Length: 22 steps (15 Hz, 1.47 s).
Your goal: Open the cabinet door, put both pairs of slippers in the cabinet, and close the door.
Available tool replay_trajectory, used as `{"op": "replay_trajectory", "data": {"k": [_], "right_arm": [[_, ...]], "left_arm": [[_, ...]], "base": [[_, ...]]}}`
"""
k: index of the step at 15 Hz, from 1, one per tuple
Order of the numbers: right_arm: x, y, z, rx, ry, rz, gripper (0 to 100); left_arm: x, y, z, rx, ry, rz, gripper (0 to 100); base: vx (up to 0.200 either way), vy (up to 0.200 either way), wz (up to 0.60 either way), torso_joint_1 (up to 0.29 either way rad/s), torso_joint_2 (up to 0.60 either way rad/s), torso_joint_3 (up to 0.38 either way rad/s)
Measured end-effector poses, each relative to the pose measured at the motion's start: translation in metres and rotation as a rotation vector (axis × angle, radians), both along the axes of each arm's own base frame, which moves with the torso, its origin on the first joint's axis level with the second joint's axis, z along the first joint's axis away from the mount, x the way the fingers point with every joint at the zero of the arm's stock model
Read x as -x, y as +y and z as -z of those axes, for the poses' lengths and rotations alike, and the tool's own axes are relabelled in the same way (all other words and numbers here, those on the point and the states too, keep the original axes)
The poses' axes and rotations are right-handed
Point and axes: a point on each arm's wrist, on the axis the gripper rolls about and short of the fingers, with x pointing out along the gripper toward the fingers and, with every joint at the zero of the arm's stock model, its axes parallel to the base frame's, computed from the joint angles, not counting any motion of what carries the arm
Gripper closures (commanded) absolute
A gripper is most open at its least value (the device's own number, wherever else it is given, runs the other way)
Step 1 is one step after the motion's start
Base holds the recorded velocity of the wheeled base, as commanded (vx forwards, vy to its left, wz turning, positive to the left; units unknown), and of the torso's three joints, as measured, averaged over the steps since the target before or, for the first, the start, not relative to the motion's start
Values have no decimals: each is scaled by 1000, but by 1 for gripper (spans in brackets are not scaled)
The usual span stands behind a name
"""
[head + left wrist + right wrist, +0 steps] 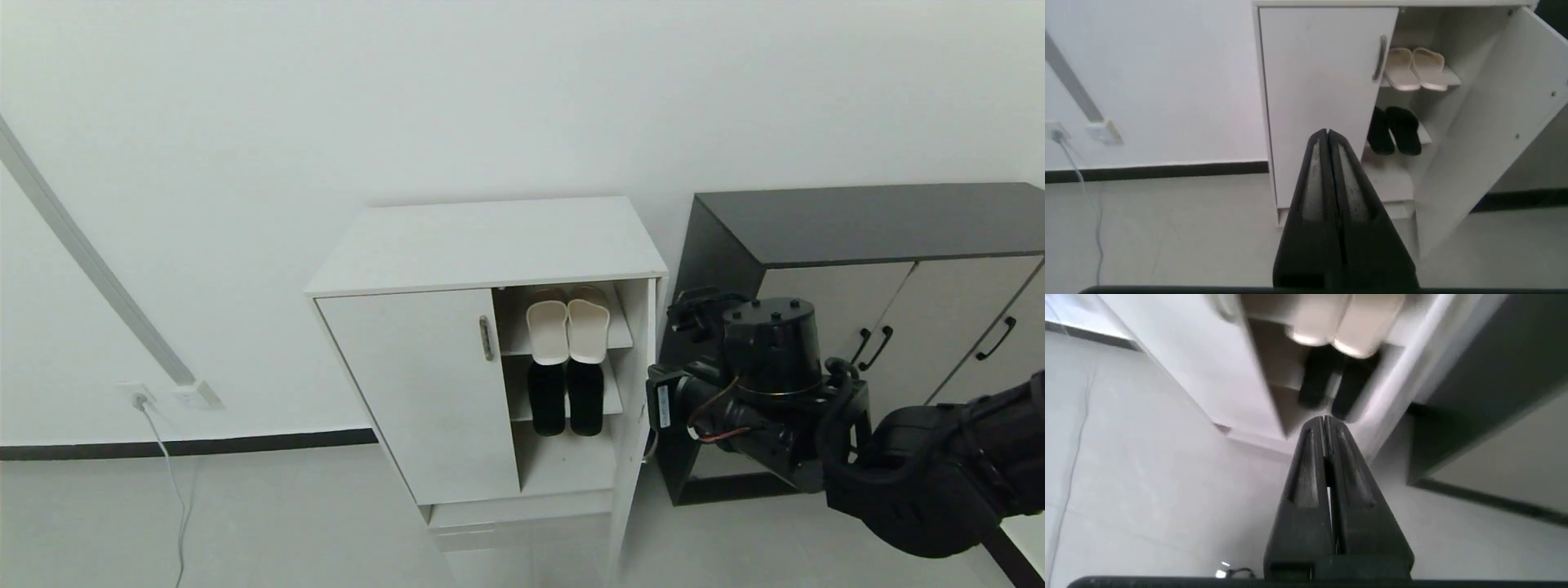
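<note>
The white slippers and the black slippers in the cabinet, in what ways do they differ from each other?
Colour: the white slippers are pale cream, the black slippers dark.
Place: the white slippers lie on the upper shelf, the black slippers on the middle shelf, directly beneath.
Shared: each pair lies side by side in the cabinet, in the half whose door stands open.

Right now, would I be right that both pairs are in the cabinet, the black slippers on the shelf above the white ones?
Not quite: the head view shows the black slippers on the shelf below the white slippers, not above. Both pairs are indeed in the cabinet.
</note>
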Motion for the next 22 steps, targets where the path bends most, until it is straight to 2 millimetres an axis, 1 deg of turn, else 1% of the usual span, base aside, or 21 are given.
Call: {"op": "replay_trajectory", "data": {"k": [2,3,4,7,9,11,17,19,22], "right_arm": [[-1,-7,-2,15,-12,14,100],[-3,-13,-3,37,-17,29,100],[-5,-19,-2,50,-16,44,100],[-7,-29,4,86,0,62,100],[-6,-32,9,109,11,62,100],[-7,-32,13,116,20,59,100],[-19,-23,33,140,61,56,100],[-26,-19,39,123,73,50,100],[-42,-13,46,54,63,42,100]], "left_arm": [[0,0,0,0,0,1,100],[0,0,0,0,0,0,100],[0,0,0,0,0,0,100],[0,0,0,0,1,0,100],[0,0,0,0,1,1,100],[0,0,0,0,1,0,100],[0,0,0,0,0,0,100],[0,0,0,0,0,0,100],[0,0,0,0,0,0,100]], "base": [[0,0,0,0,0,0],[0,0,0,0,0,0],[0,0,0,0,0,0],[0,0,0,0,0,0],[200,0,0,5,0,2],[200,0,0,-10,-2,9],[0,0,0,0,0,0],[0,0,0,0,0,0],[0,0,0,0,0,0]]}}
